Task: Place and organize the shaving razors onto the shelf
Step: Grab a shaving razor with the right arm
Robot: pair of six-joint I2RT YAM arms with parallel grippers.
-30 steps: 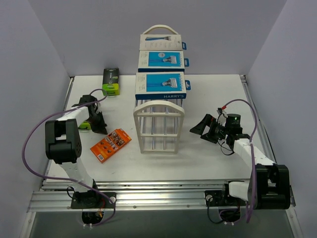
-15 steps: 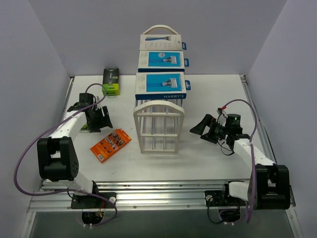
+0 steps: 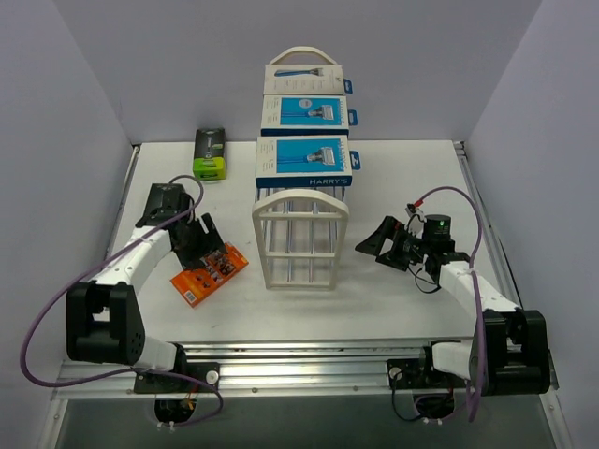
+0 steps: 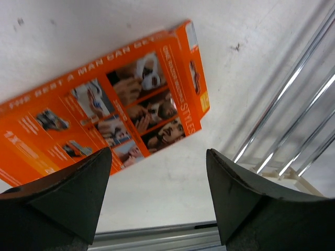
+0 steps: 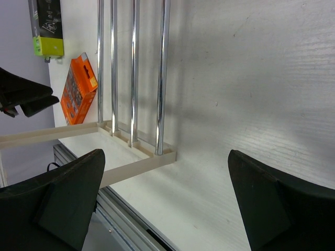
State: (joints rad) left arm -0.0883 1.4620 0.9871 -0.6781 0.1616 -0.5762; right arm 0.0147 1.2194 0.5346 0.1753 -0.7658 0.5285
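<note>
Top external checked. Found left gripper [image 3: 201, 245] spread wide, holding nothing, over orange razor box [image 3: 204, 279] lying flat on table [image 3: 402, 173] left of shelf [image 3: 299, 284]. Logged right gripper [image 3: 372, 238] spread, empty, right of shelf. Counted three blue-and-white boxes [image 3: 304, 161] on shelf tiers.

3 blue boxes [image 3: 302, 78] [image 3: 304, 114] [image 3: 303, 161], 1 orange box [image 3: 209, 273], 2 black-green boxes [image 3: 210, 155].

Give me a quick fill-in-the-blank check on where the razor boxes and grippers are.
The shelf holds ___ blue-and-white boxes.
The box under the open left gripper is coloured ___.
The open right gripper holds ___.
The black-and-lime boxes sit on the ___, off the shelf.
Missing: three; orange; nothing; table.
</note>
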